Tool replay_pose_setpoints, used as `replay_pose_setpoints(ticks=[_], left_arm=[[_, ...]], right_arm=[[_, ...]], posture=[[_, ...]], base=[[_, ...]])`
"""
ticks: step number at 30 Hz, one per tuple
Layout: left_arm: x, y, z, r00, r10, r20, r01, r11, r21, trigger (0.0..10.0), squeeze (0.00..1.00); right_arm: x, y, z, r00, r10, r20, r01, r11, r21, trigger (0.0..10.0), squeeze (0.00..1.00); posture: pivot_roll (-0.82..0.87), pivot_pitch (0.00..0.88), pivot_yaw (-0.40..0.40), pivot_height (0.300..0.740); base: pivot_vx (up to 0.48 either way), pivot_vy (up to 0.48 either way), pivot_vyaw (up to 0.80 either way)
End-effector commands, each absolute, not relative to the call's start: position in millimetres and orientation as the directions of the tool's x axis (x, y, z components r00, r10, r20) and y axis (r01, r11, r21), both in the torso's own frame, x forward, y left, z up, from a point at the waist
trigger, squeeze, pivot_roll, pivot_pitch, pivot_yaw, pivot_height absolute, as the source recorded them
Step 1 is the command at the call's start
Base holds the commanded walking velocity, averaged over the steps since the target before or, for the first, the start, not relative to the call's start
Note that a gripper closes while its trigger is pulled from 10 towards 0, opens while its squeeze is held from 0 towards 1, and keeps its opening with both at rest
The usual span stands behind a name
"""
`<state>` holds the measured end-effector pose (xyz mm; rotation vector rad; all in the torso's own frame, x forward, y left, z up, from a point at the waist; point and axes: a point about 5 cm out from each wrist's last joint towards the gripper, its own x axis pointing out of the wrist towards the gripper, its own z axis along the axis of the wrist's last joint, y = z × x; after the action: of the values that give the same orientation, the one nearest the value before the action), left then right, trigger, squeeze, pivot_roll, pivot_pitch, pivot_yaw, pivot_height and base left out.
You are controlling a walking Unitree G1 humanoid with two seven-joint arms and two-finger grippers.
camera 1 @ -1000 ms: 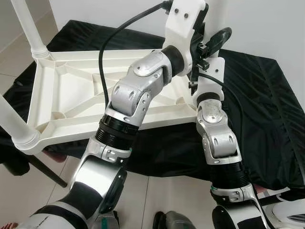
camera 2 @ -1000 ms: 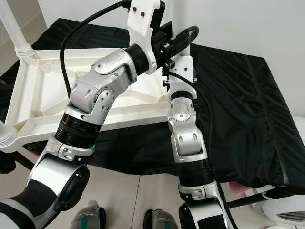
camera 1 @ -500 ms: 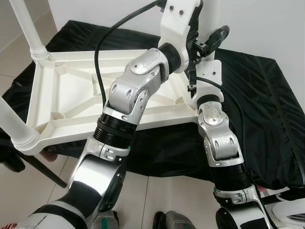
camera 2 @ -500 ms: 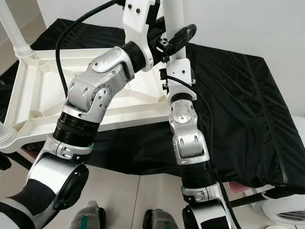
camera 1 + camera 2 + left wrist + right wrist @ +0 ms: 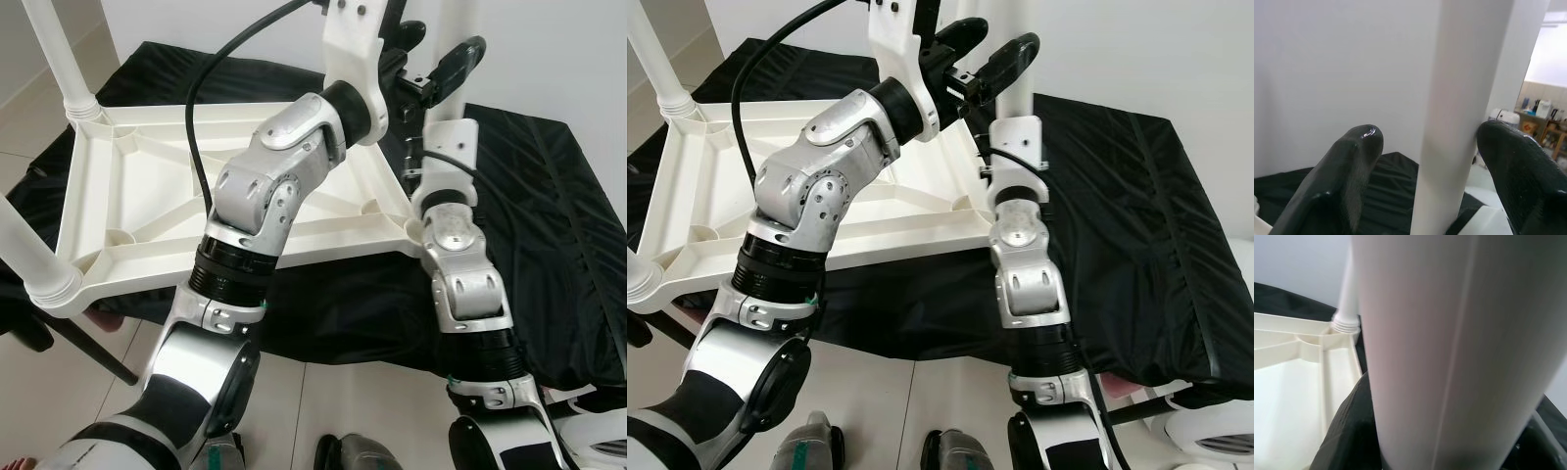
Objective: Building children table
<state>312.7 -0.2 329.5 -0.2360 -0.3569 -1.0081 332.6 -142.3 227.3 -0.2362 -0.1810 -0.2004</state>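
The white children's table (image 5: 147,196) lies upside down on a black cloth. One white leg (image 5: 59,49) stands in its far left corner and another (image 5: 24,245) in its near left corner. A loose white table leg (image 5: 1021,78) stands upright by the table's right corner. My right gripper (image 5: 1444,443) is shut on the table leg (image 5: 1449,357) low down, with its white wrist (image 5: 451,147) below. Higher up, my left gripper (image 5: 1428,132) is open around the table leg (image 5: 1464,122). One finger (image 5: 1508,161) touches it and the other (image 5: 1347,171) stands apart.
The black cloth (image 5: 549,196) covers a low surface that runs to the right and back to a white wall. Tiled floor lies in front, with my feet (image 5: 353,455) on it. A white object (image 5: 598,441) sits at the lower right, and a dark bar (image 5: 88,348) slants under the near left corner.
The right arm has swung to the right, carrying the upright leg from over the table's right edge to just beside its right corner. The left wrist has risen a little.
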Motion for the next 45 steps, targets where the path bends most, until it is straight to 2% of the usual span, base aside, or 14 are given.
replay_pose_setpoints(ticks=[1, 11, 14, 19, 21, 28, 36, 39, 45], left_arm=[[312, 3, 324, 0.489, -0.78, 0.391, 0.859, 0.508, -0.062, 10.0, 0.0], [319, 23, 308, 0.581, -0.716, 0.387, 0.808, 0.563, -0.173, 10.0, 0.0], [321, 25, 283, 0.63, -0.715, 0.304, 0.775, 0.607, -0.177, 10.0, 0.0], [322, 22, 261, 0.657, -0.721, 0.219, 0.753, 0.643, -0.143, 10.0, 0.0], [323, 14, 234, 0.674, -0.729, 0.12, 0.739, 0.663, -0.122, 10.0, 0.0], [324, 4, 209, 0.667, -0.744, 0.028, 0.74, 0.659, -0.131, 10.0, 0.0], [319, -12, 183, 0.632, -0.772, -0.073, 0.771, 0.635, -0.047, 10.0, 0.0], [319, -17, 157, 0.62, -0.761, -0.191, 0.784, 0.612, 0.104, 10.0, 0.0], [319, -23, 143, 0.605, -0.754, -0.256, 0.796, 0.57, 0.204, 10.0, 0.0]], right_arm=[[335, -152, 231, 0.952, -0.217, 0.215, 0.258, 0.947, -0.189, 10.0, 0.0], [338, -171, 232, 0.947, -0.232, 0.22, 0.273, 0.945, -0.178, 10.0, 0.0], [339, -177, 233, 0.951, -0.204, 0.234, 0.25, 0.95, -0.186, 10.0, 0.0], [339, -179, 235, 0.951, -0.182, 0.248, 0.233, 0.953, -0.192, 10.0, 0.0], [341, -181, 238, 0.951, -0.175, 0.256, 0.228, 0.954, -0.194, 10.0, 0.0], [343, -180, 241, 0.95, -0.165, 0.264, 0.22, 0.957, -0.191, 10.0, 0.0], [346, -173, 245, 0.953, -0.118, 0.279, 0.174, 0.967, -0.185, 10.0, 0.0], [347, -169, 247, 0.954, -0.092, 0.285, 0.149, 0.971, -0.186, 10.0, 0.0], [348, -168, 246, 0.954, -0.085, 0.287, 0.142, 0.973, -0.184, 10.0, 0.0]], posture=[[0.04, 0.037, -0.072, 0.74], [0.04, 0.03, -0.075, 0.74], [0.04, 0.025, -0.079, 0.74], [0.03, 0.022, -0.079, 0.74], [0.04, 0.023, -0.087, 0.74], [0.04, 0.025, -0.088, 0.74], [0.05, 0.029, -0.091, 0.74], [0.06, 0.029, -0.096, 0.74], [0.06, 0.03, -0.096, 0.74]], base=[[0.0, 0.0, 0.0], [0.0, 0.0, 0.0], [0.0, 0.0, 0.0], [0.0, 0.0, 0.0], [0.0, 0.0, 0.0], [0.0, 0.0, 0.0], [0.0, 0.0, 0.0], [0.0, 0.0, 0.0], [0.0, 0.0, 0.0]])
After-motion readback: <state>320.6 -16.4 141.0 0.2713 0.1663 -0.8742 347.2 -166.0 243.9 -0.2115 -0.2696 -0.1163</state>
